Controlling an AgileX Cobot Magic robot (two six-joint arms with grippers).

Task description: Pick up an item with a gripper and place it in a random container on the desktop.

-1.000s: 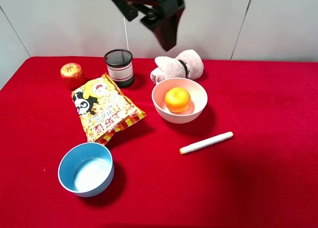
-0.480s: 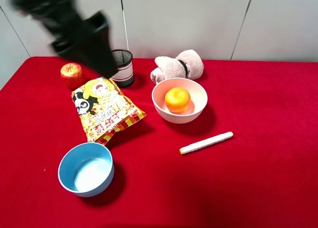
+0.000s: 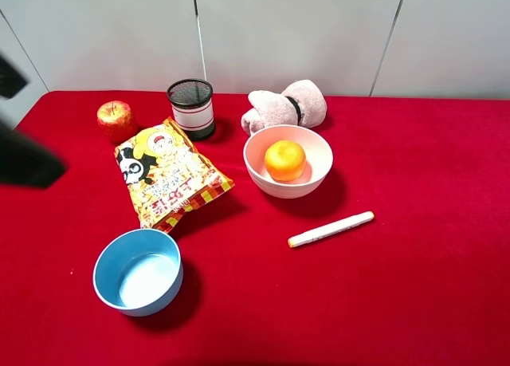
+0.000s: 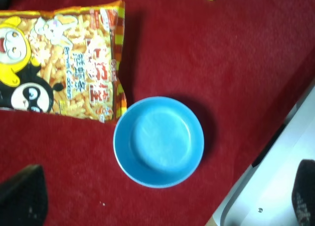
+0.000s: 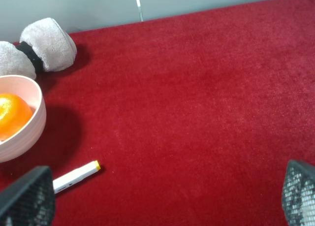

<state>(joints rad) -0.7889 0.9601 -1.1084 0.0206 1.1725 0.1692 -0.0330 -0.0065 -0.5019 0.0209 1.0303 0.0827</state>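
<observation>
Bowls: two; one orange (image 3: 284,159) sits in pink bowl (image 3: 288,187), blue bowl (image 3: 138,271) apart.

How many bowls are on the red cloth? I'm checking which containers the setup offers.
2. The pale pink bowl sits near the middle, holding the orange. The empty blue bowl sits front left, next to the snack bag. None looks hidden.
</observation>
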